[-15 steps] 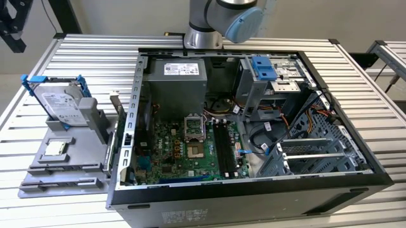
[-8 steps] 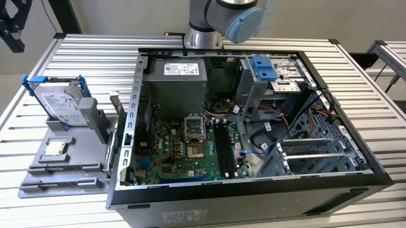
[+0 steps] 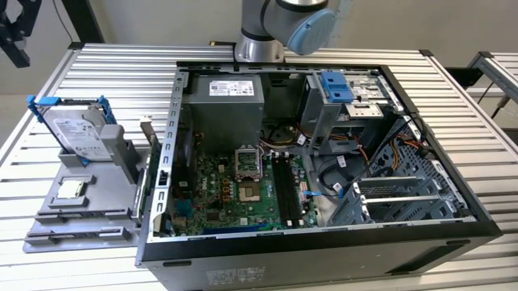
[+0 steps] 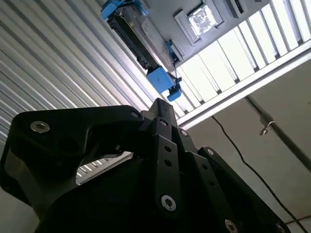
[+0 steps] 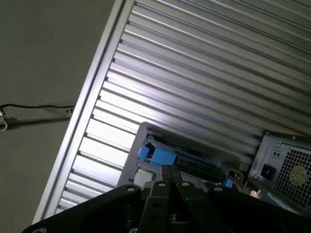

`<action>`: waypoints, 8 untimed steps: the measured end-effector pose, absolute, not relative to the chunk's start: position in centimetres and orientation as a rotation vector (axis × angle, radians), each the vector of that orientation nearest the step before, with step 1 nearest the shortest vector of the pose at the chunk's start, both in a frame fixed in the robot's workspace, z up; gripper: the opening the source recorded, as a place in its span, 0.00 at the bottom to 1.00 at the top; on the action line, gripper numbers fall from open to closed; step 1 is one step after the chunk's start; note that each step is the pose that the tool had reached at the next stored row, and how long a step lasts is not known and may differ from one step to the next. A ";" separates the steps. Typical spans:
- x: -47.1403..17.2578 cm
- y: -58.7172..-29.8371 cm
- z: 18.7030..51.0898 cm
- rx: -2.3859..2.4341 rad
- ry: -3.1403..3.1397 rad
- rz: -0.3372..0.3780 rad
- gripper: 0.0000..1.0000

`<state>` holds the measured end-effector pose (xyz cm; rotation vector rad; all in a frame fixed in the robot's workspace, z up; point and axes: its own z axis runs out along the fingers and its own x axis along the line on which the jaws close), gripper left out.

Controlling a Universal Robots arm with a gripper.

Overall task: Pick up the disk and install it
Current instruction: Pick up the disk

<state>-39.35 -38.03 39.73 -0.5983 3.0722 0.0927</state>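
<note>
Gripper [image 4: 161, 116] hung well apart from the disk [image 3: 79, 134]; it was closed and empty. Disk stood upright in the grey holder [image 3: 81, 211] on the tabletop [image 3: 113, 73]. Probably best: centre over the disk's top edge, descend square, lift straight out.

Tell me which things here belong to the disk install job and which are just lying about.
For the job:
disk in its blue carrier, standing in the grey holder
open computer case

Lying about:
small square chip on the holder
blue bracket inside the case
power supply
motherboard
</note>
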 end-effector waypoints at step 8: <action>-39.3 -38.0 39.7 -0.821 3.025 0.092 0.00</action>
